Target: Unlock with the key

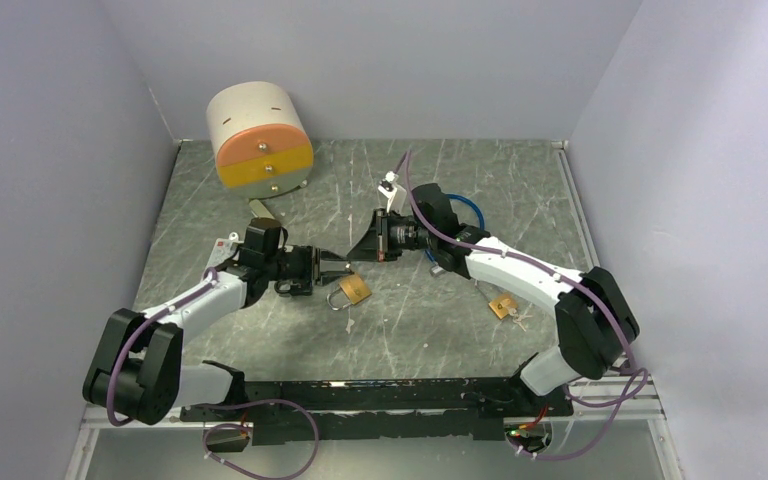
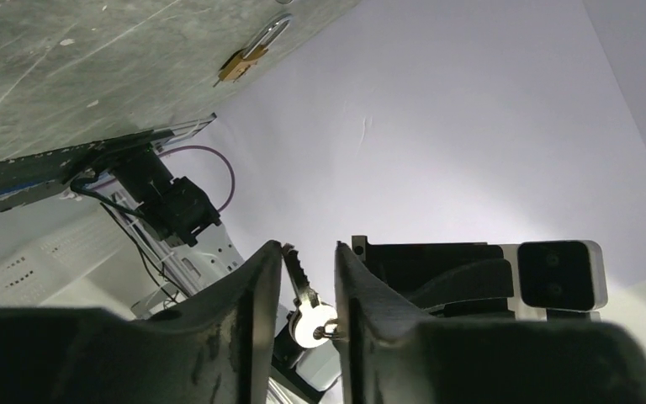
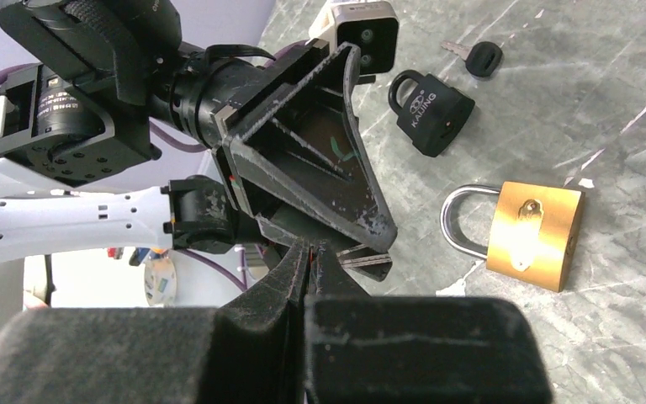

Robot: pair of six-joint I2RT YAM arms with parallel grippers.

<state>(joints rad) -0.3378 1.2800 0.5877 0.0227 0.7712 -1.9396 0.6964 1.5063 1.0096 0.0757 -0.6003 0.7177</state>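
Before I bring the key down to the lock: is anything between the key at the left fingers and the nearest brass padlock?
Nothing visible does. The key sits between the left fingers, tip to tip with the shut right fingers. The brass padlock lies flat on bare tabletop beside them; the black padlock lies farther off.

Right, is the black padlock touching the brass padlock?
No, the right wrist view shows the black padlock lying apart from the brass padlock, a gap between them.
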